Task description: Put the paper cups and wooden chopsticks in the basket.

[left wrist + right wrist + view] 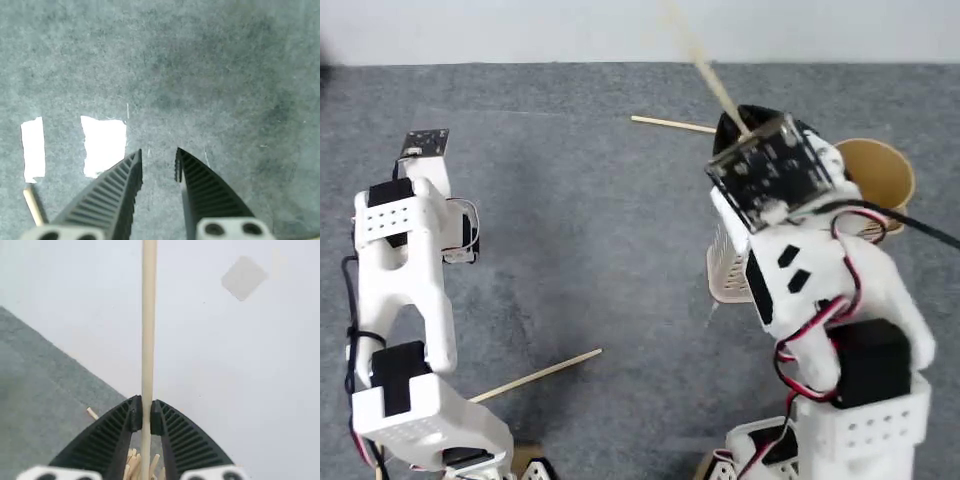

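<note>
I am pinching the held chopstick (148, 315) between the right fingers (115, 435), which are pressing together on its lower part, so most of the stick is standing out beyond the tips. Just under the grip some pale stick ends (132, 460) are showing; I take them for chopsticks already dropped in, though I cannot be sure.

From above, the held chopstick (710, 80) is pointing up and toward the far side, and the right arm is rising steeply over the white basket (728, 275), covering much of it. So I am judging the step to be the delivery of this stick. The next move calls for tipping the wrist down until the stick is aiming into the basket, lowering it, and only then spreading the fingers, or it may bounce off the rim.

A brown paper cup (880, 170) is sitting just to the right of the arm; whether it is inside the basket I cannot tell.

Two more are waiting on the grey worktop (570, 220): the far chopstick (670, 123) left of the raised grip, and the near chopstick (535, 375) by the left arm's base.

The left fingers (120, 190) are hanging slightly spread over bare worktop, gripping nothing, with two white tape patches (104, 145) beside them.
</note>
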Robot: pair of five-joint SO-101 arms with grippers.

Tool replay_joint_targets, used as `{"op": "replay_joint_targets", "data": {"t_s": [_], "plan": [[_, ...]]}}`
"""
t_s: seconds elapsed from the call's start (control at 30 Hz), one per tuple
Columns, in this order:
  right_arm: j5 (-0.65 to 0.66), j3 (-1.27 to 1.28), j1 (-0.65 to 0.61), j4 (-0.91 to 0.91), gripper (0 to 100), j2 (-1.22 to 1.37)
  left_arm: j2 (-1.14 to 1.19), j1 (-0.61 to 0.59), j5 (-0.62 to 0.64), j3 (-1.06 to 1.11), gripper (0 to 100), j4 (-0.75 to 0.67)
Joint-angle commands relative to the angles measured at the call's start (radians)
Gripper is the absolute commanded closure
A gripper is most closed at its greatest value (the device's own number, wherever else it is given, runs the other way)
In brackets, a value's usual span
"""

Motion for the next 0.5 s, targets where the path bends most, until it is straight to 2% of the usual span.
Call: {"op": "replay_joint_targets", "data": {"t_s": [0.0,0.13,0.3,0.47], "plan": [[-0.026,0.232,0.042,-0.185,99.0,-0.105,-0.057,-0.005,0.003,-0.007,90,-0.015],[-0.054,0.526,0.104,-0.377,99.0,-0.234,-0.049,-0.005,0.003,-0.007,90,-0.017],[-0.236,0.744,0.165,-0.467,98.3,-0.354,-0.057,-0.005,0.003,-0.007,90,-0.012],[-0.365,0.767,0.179,-0.467,79.4,-0.378,-0.06,-0.006,-0.002,-0.071,90,0.066]]}}
